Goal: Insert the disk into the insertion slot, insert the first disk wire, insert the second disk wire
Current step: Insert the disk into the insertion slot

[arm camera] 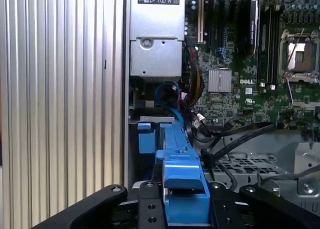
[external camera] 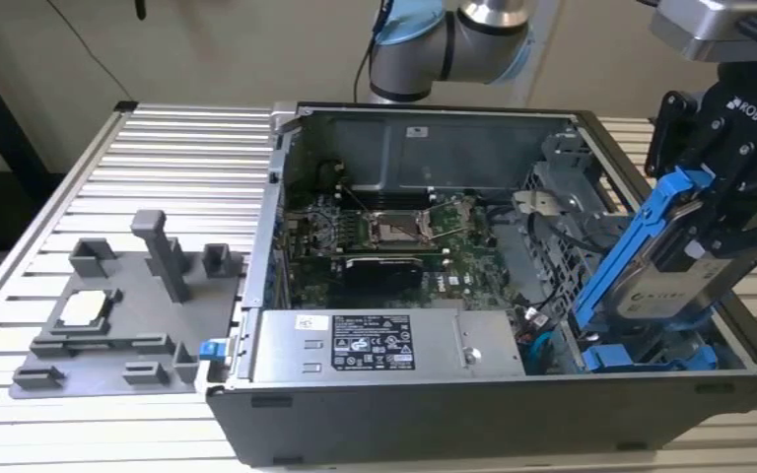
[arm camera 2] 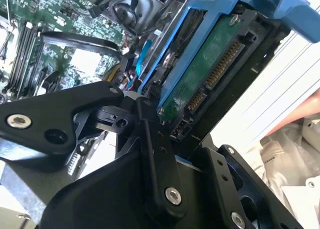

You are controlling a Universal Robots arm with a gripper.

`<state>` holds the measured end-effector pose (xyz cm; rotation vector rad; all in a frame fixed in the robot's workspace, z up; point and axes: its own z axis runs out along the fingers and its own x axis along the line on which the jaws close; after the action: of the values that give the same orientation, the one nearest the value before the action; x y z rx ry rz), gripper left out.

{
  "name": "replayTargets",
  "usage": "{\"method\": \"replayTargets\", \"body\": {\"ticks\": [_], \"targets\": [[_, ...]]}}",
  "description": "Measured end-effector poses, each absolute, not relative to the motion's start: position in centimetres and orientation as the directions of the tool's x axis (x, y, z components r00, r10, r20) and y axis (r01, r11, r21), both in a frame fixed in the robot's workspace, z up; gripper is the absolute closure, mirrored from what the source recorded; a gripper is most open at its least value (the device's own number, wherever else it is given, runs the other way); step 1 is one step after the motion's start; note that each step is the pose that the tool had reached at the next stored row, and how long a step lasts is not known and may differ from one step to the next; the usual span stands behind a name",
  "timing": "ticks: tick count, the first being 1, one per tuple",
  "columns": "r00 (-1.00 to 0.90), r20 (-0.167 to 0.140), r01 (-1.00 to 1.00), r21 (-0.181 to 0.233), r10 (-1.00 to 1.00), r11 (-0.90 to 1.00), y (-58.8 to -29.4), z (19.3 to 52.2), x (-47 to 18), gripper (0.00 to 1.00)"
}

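In the exterior view my gripper (external camera: 710, 235) is at the right, shut on the disk (external camera: 661, 288), a silver drive with a white label in a bright blue carrier (external camera: 622, 261). The disk hangs steeply tilted, its lower end down in the insertion slot (external camera: 694, 347), the grey bay with blue tabs (external camera: 615, 357) at the case's near right corner. The second wrist view shows the disk's green circuit side (arm camera 2: 205, 74) and connector between my black fingers (arm camera 2: 150, 139). In the first wrist view the carrier's blue edge (arm camera: 181, 181) points down into the bay. Loose black and blue wires (arm camera: 225, 136) lie beside it.
The open computer case (external camera: 484, 414) holds a green motherboard (external camera: 378, 236) and a grey labelled power-supply box (external camera: 359, 345). A grey plastic fixture (external camera: 115, 305) lies on the slatted aluminium table (external camera: 169, 148) at the exterior view's left. The arm's base (external camera: 445, 39) stands behind the case.
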<state>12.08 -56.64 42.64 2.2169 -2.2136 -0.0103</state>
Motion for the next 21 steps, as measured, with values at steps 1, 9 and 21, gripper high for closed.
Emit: {"method": "replayTargets", "body": {"ticks": [1,9,21], "targets": [[-0.004,0.001,-1.0,0.011,-1.0,0.004,-56.6,42.6,12.1,0.67],[-0.031,0.002,-0.999,0.011,-1.0,0.031,-56.6,41.8,12.2,0.67],[-0.036,0.002,-0.999,0.011,-0.999,0.036,-56.6,40.8,12.4,0.67]]}}
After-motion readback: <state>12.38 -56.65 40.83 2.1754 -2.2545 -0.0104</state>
